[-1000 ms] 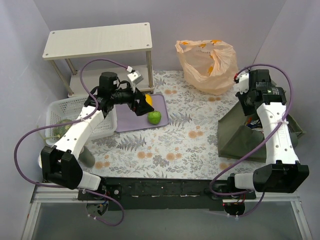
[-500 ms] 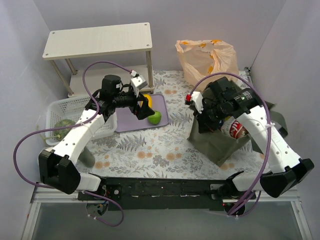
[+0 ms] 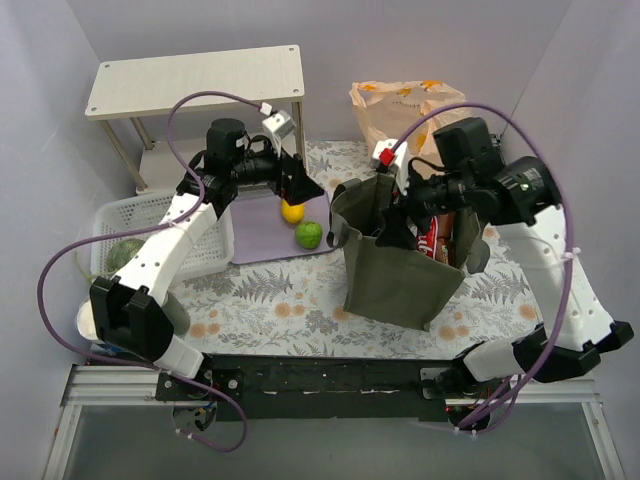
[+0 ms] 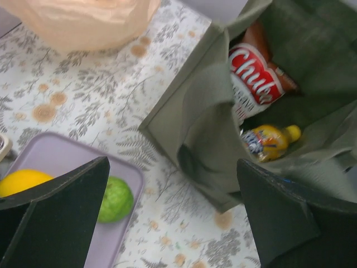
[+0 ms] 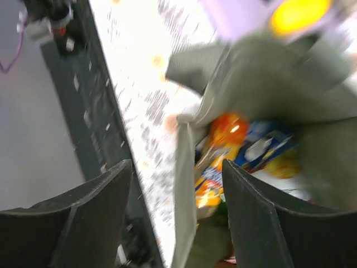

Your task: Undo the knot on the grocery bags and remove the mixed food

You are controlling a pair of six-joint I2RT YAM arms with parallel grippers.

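The peach-orange grocery bag (image 3: 405, 110) stands at the back of the table, also in the left wrist view (image 4: 83, 19); I cannot make out its knot. A yellow fruit (image 3: 292, 211) and a green fruit (image 3: 308, 234) lie on a lilac tray (image 3: 258, 240). My left gripper (image 3: 300, 185) hangs open and empty above them (image 4: 178, 218). My right gripper (image 3: 395, 228) is open over the mouth of the olive tote (image 3: 390, 270), with the tote's rim (image 5: 184, 184) between its fingers. Inside the tote lie the Chuba chips bag (image 4: 254, 78), an orange drink bottle (image 4: 270, 139) and a blue snack bag (image 5: 268, 145).
A white basket (image 3: 205, 250) at the left holds a round green melon (image 3: 125, 255). A low white shelf (image 3: 200, 80) stands at the back left. The tote stands in the middle of the floral cloth, between both arms.
The olive tote went from lying at the right to standing upright in the middle, moving with my right arm. My left gripper rose a little and stayed open above the fruits.
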